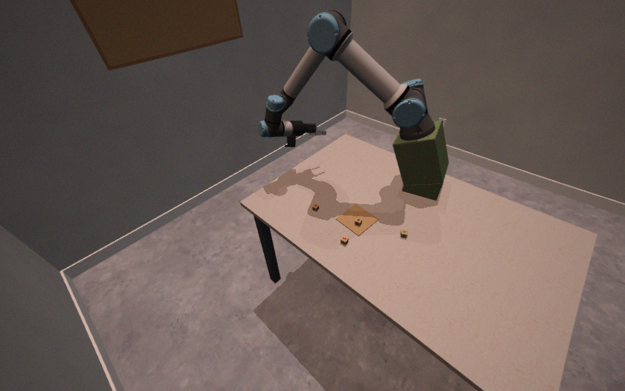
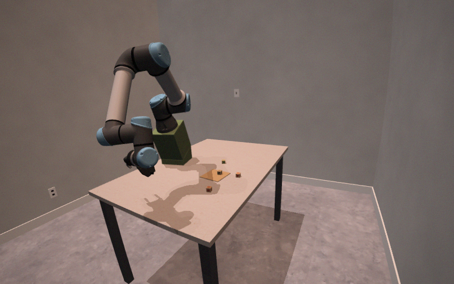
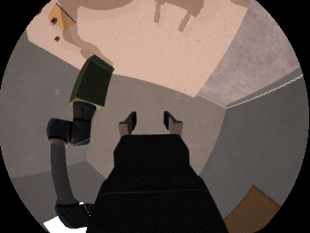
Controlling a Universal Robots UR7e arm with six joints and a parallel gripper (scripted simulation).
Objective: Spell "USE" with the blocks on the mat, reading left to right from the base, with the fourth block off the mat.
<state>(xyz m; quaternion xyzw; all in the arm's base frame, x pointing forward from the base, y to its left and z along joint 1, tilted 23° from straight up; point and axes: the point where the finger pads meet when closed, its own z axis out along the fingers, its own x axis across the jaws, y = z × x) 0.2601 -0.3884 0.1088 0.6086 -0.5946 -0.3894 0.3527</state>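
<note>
My gripper [image 1: 321, 133] [image 3: 150, 116] is open and empty, high above the table's far left part in the top view. In the exterior view the wrist hides its fingertips. An orange-brown mat [image 1: 343, 220] [image 2: 207, 175] [image 3: 64, 16] lies flat, with a dark-sided block [image 1: 357, 221] [image 2: 219, 172] [image 3: 54, 20] on it. A reddish block [image 1: 314, 207] [image 2: 209, 188] lies off the mat in the arm's shadow. An orange-red block [image 1: 344, 240] [image 2: 238, 174] lies off the mat, nearer the long table edge. A yellow-green block [image 1: 404, 233] [image 2: 223, 161] [image 3: 57, 38] lies off the mat. The letters are too small to read.
The table [image 1: 497, 276] [image 2: 254, 152] carries the green robot pedestal [image 1: 422, 161] [image 2: 172, 143] [image 3: 94, 81], beyond the mat in the top view. The arm's shadow crosses the table and part of the mat. A wall board [image 1: 161, 27] hangs high at the left.
</note>
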